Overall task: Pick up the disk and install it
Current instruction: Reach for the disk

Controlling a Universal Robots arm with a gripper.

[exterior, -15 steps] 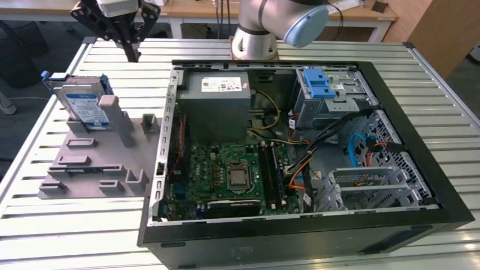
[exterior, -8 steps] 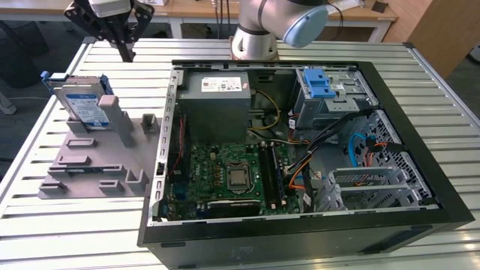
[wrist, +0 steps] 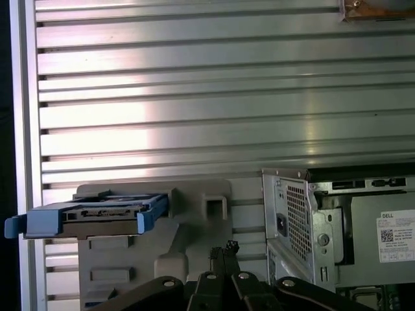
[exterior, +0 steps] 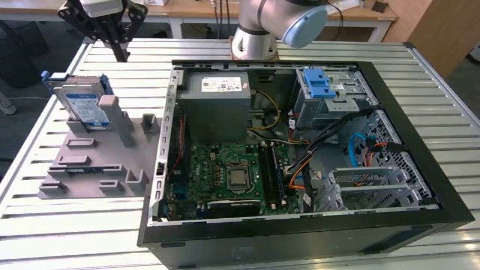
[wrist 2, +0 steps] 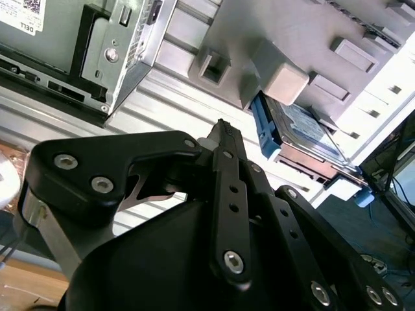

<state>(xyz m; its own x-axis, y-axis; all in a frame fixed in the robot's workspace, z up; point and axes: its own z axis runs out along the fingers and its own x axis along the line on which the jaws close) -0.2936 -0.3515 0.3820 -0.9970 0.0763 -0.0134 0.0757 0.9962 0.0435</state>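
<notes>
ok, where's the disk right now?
The disk stands on edge in the grey holder at the exterior view's left, beside the open computer case, with the pincer hanging above it, not touching.

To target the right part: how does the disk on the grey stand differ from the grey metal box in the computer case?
Pose: the disk stands on edge in the grey stand, outside the computer case; the grey metal box sits inside it. Size: the disk is smaller than the box. Look: the disk has blue rails and a blue-banded label; the box is plain with a small white sticker. Both are rectangular metal.
</notes>
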